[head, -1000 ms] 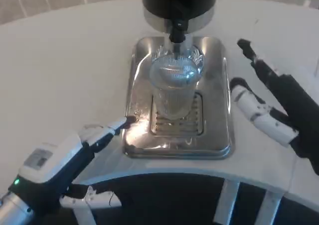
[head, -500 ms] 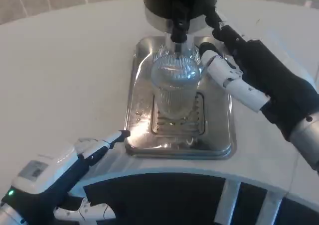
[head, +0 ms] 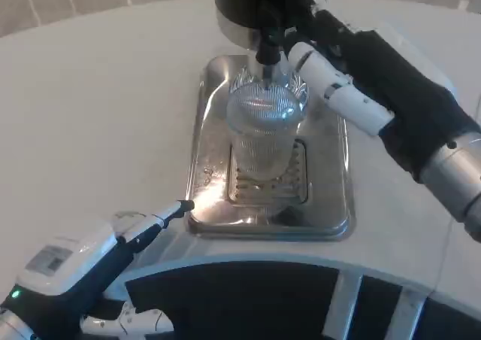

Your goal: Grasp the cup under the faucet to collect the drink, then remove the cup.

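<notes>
Both hands empty, right hand point(head: 353, 62) beside cup point(head: 261, 133)

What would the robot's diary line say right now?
cup: on tray, under faucet | right hand: by faucet, open | left hand: near tray, open

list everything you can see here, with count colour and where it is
cup: 1, clear ribbed, upright on the tray grate under the faucet
faucet: 1, black, above the cup
dispenser: 1, black body with a silver base, at the back of the tray
drip tray: 1, shiny silver, middle of the table
table: 1, white
left hand: 1, white and black, near the tray's front left corner, holding nothing
right hand: 1, white and black, reaching in beside the faucet, right of the cup
</notes>
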